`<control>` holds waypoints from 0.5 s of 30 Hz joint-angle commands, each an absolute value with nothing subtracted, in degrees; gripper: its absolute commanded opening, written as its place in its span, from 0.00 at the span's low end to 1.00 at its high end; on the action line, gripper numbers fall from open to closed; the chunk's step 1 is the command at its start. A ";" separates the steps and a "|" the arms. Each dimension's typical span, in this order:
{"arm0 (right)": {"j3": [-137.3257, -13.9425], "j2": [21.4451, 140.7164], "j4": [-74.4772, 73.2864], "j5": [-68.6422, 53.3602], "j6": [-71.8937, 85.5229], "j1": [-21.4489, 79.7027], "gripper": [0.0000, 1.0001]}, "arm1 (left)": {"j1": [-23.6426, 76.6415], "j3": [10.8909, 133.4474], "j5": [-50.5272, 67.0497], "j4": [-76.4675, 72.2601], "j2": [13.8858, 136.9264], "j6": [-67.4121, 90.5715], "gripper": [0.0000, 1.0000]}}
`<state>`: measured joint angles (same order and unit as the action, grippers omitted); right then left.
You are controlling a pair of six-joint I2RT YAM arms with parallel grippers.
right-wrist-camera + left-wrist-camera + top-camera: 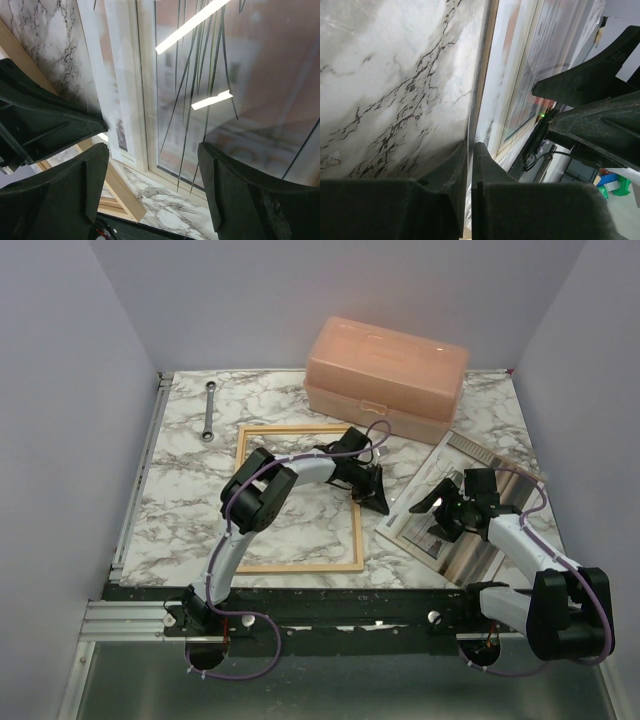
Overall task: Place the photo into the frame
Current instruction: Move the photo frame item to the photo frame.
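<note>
light wooden frame (300,568) lies in the middle of the desk (180,500). left fingers (445,170) pinch the photo's left edge, probably to steady it. photo (430,540) lies near the right edge, under right fingers (235,185) spread wide, ready to grab.

You've got a marble-patterned table (180,510) carrying four things: a wrench (209,412) at upper left, a peach plastic box (385,368) at top centre, a light wooden frame (300,567) lying flat left of centre, and a glossy photo (420,530) lying askew just to its right.
</note>
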<state>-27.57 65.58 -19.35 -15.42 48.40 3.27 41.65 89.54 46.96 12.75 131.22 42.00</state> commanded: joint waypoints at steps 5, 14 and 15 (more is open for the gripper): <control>-29.98 65.50 -24.53 -19.74 45.49 3.29 0.83 | 43.25 85.69 45.34 14.93 123.83 41.13 0.00; -35.89 62.20 -27.69 -22.72 44.02 3.26 0.88 | 43.07 80.94 42.50 18.01 114.58 40.12 0.00; -36.12 61.85 -27.48 -23.22 44.00 3.33 0.89 | 43.07 80.08 42.45 18.10 113.61 40.08 0.00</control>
